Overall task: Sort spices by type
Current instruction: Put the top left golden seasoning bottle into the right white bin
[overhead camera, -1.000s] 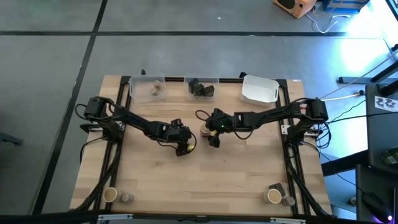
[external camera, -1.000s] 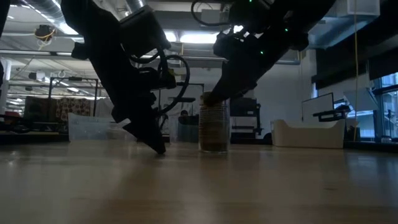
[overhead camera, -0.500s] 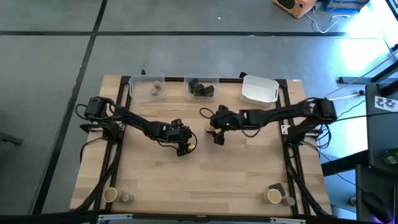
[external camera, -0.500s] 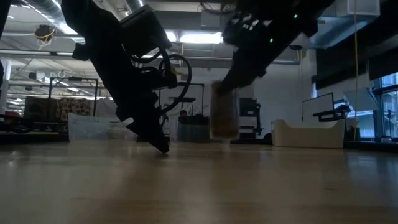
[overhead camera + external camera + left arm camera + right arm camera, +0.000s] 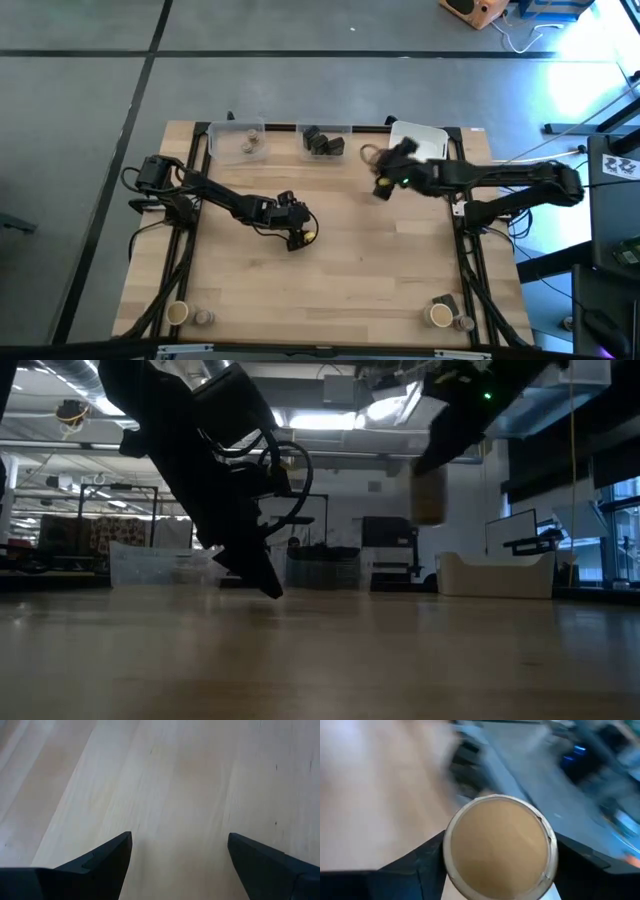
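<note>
My right gripper (image 5: pixel 383 186) hangs in the air near the white tub (image 5: pixel 418 143) and is shut on a tan cylinder (image 5: pixel 428 495). In the right wrist view the cylinder's round tan end (image 5: pixel 497 845) faces the camera. My left gripper (image 5: pixel 300 236) is open and low over bare wood at the table's middle (image 5: pixel 180 855); nothing lies between its fingers. A clear tub (image 5: pixel 240 141) at the far edge holds tan and pinkish spices. The clear tub beside it (image 5: pixel 325 141) holds dark grey blocks. My right gripper pinches the tan cylinder between its two fingers (image 5: pixel 422 870), one on either side of its round wall (image 5: pixel 451 870). The fingers come at it from above, slanting down. The cylinder is lifted clear of the table and hangs below the fingers, roughly upright (image 5: pixel 428 500).
Three tubs stand in a row along the far edge. Small cups and spices sit at the near left corner (image 5: pixel 177 313) and the near right corner (image 5: pixel 440 315). The wood between the two arms lies bare in the high view.
My right gripper has lifted the tan cylinder off the table's middle and carried it up and toward the far right, to beside the white tub. The cylinder stood on the wood a second ago and is now clear of it. My left gripper has kept nearly still.
</note>
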